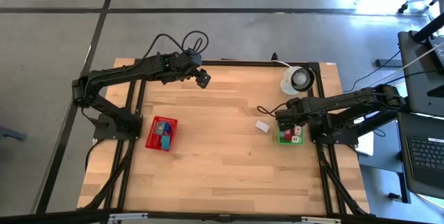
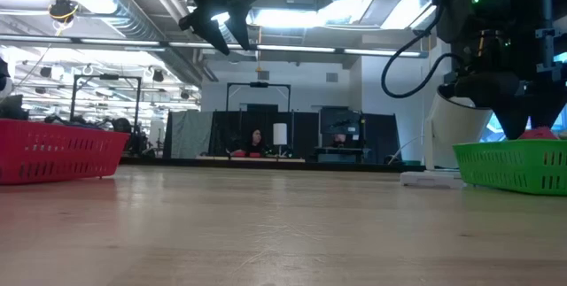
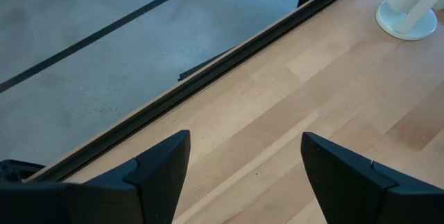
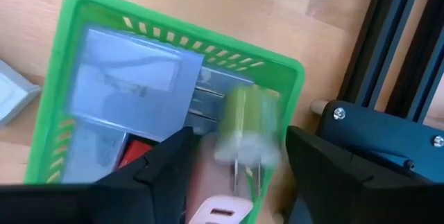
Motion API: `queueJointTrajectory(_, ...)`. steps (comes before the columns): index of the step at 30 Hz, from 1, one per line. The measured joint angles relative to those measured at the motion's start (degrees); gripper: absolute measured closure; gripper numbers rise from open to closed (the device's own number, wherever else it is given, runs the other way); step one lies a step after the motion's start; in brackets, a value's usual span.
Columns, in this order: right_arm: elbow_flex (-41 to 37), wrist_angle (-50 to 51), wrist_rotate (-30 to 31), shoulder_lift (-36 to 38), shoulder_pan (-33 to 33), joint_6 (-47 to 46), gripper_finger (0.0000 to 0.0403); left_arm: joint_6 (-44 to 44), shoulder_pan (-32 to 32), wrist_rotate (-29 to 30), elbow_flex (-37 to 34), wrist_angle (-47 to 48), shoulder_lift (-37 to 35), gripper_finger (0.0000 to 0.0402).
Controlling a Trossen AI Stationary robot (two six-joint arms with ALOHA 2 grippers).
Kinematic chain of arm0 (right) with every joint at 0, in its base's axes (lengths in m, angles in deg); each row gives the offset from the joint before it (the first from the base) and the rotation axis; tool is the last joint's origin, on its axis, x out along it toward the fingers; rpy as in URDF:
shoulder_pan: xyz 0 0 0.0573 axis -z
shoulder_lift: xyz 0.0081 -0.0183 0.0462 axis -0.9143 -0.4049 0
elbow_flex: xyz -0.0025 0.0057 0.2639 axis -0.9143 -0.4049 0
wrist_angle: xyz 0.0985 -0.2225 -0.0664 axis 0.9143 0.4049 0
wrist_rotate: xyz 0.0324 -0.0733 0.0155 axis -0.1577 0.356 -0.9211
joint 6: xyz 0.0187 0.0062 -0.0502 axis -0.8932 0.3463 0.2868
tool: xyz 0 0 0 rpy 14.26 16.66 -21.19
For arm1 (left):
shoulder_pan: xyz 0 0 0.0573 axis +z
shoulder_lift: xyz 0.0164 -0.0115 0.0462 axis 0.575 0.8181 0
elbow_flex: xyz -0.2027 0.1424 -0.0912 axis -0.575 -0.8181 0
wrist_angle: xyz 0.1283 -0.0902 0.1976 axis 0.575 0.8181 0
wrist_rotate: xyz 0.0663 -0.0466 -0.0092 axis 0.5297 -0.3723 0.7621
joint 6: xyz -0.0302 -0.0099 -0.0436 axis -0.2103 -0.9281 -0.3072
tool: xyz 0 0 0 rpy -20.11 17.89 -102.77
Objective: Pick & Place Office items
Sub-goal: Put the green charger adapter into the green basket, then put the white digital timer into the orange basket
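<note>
Overhead and table-level views of a wooden table [image 1: 222, 148] with two arms. At the left, the left gripper [image 1: 202, 78] is raised above the far part of the table, well apart from any item; its two dark fingers [image 3: 163, 172] stand spread with only bare wood between them. Below and nearer the left edge sits the red tray [image 1: 161, 134], holding several small office items [image 1: 164, 130] in blue, teal and red tones; in the low view it appears as a red basket wall at the left. Toward the right, a small pale flat piece [image 1: 262, 126] lies on the bare wood just beside the green tray [image 1: 292, 136]. The right gripper [image 1: 286, 121] hangs directly over the green tray, its fingers [image 4: 163, 175] parted; between them a blurred green block with two metal prongs [image 4: 248, 128] shows over the tray's contents, and whether the fingers touch it cannot be told. Inside this tray lie a lavender flat piece [image 4: 132, 75], a red piece [image 4: 135, 153] and a pink-white piece [image 4: 218, 211]. A white lamp stands at the far right corner. In the low view a person [image 2: 257, 142] sits far back in the room.
</note>
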Motion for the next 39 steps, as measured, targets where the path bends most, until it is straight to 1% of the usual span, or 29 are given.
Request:
queueJointTrajectory(4, 3.24, 2.32, 0.83, 0.0, 0.0, 0.02, 0.0154, 0.0, 0.0, 0.01, 0.0, 0.0, 0.0, 0.0131)
queueJointTrajectory(7, 7.46, 5.2, 3.96, 0.02, 0.0, 0.76, 0.0145, 0.0, 0.0, 0.0, 0.0, -0.02, 0.0, 0.0131)
queueJointTrajectory(11, 13.1, 4.81, 8.36, 0.02, 0.0, 4.11, 0.0141, 0.01, 0.0, -0.21, 0.0, 0.0, 0.0, 0.0131)
queueJointTrajectory(14, 15.0, -0.33, 10.86, 0.04, 0.0, 8.57, 0.014, 0.0, 0.0, -1.64, 0.0, 0.0, 0.0, 0.0131)
queueJointTrajectory(18, 15.04, -10.05, 11.17, -0.55, 0.02, 16.26, 0.014, 0.0, 0.0, -4.09, 0.0, 0.0, 0.0, 0.0131)
queueJointTrajectory(22, 15.04, -16.16, 10.29, -2.87, 0.25, 22.51, 0.014, 0.0, 0.0, -6.49, 0.0, 0.0, 0.0, 0.0131)
queueJointTrajectory(24, 15.04, -16.95, 9.32, -4.65, 0.69, 24.59, 0.014, -0.15, 0.0, -8.22, 0.0, 0.04, 0.0, 0.0131)
queueJointTrajectory(29, 15.02, -18.23, 3.38, -10.22, 2.56, 29.57, 0.014, -1.6, -0.37, -13.11, 0.0, 0.3, 0.02, 0.0131)
queueJointTrajectory(36, 15.02, -21.24, -6.82, -18.23, 3.69, 37.69, 0.0139, -3.24, -2.75, -13.61, 0.0, 0.5, 0.02, 0.0131)
queueJointTrajectory(39, 14.99, -21.98, -7.76, -20.93, 3.68, 41.06, 0.0139, -3.56, -4.0, -13.6, 0.0, 0.5, 0.02, 0.0131)
